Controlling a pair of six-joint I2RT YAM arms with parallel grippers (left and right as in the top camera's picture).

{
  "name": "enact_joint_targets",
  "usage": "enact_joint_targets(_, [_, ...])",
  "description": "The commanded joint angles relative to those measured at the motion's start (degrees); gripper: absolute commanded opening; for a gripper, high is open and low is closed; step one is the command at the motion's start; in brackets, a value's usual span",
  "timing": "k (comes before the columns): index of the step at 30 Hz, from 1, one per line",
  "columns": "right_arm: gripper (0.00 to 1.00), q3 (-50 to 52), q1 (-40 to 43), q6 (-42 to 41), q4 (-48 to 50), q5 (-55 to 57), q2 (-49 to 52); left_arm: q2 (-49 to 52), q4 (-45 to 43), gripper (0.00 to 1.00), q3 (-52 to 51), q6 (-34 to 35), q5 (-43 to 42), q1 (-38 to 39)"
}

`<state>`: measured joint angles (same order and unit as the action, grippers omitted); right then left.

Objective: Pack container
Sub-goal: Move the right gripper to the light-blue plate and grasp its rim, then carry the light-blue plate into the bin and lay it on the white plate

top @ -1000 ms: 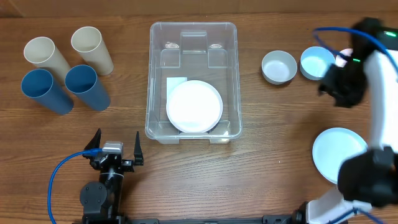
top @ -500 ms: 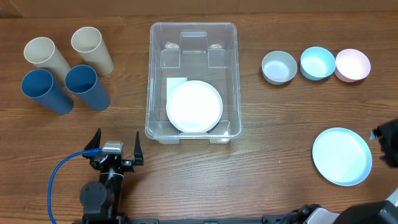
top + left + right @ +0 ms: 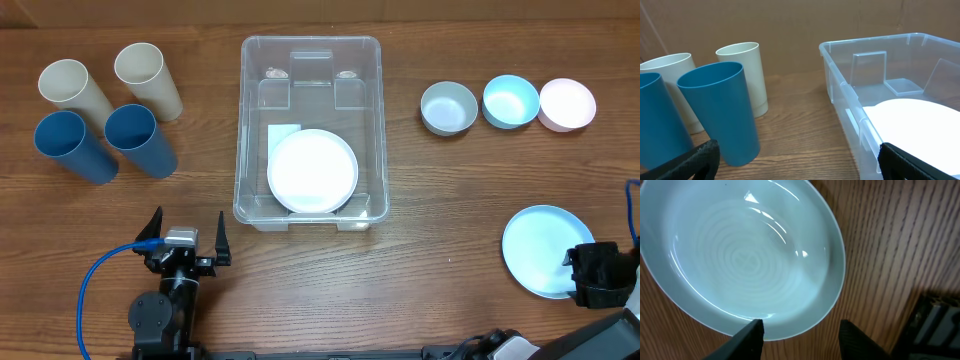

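The large rectangular clear plastic container (image 3: 310, 40) sits in the middle of the brown wooden table (image 3: 440, 200). A round white plate (image 3: 312, 171) lies in its near half, partly covering a white label (image 3: 283, 131). To its left stand cream plastic cups (image 3: 140, 72) and blue plastic cups (image 3: 135, 135), clustered together. To its right, well apart, three small bowls form a row: white bowl (image 3: 448, 107), light-blue bowl (image 3: 511, 101), pink bowl (image 3: 567, 104).

The left gripper (image 3: 187, 232) sits near the front edge, its jaws wide apart and empty. The right gripper (image 3: 802, 337) hangs over the rim of a light-blue round plate (image 3: 745, 255), its jaws parted and gripping nothing.
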<state>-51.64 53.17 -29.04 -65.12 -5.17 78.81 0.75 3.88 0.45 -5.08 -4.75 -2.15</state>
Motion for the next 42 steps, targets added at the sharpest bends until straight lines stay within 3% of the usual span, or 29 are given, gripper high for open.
enact_joint_targets(1, [0.50, 2.9, 0.2, -1.5, 3.3, -0.5, -0.5, -0.4, 0.0, 1.00, -0.2, -0.1, -0.8, -0.5])
enact_joint_targets(13, [0.50, 7.7, 0.2, -1.7, 12.2, 0.4, 8.5, -0.4, 0.0, 1.00, -0.2, -0.1, -0.8, -0.5])
enact_joint_targets(26, [0.49, 10.0, -0.2, 0.8, 18.5, 0.5, 9.3, -0.4, 0.0, 1.00, -0.2, -0.1, -0.8, -0.5])
enact_joint_targets(42, [0.55, 10.0, -21.2, -1.0, 35.4, -5.9, 12.1, -0.4, 0.0, 1.00, -0.2, -0.1, -0.8, -0.5])
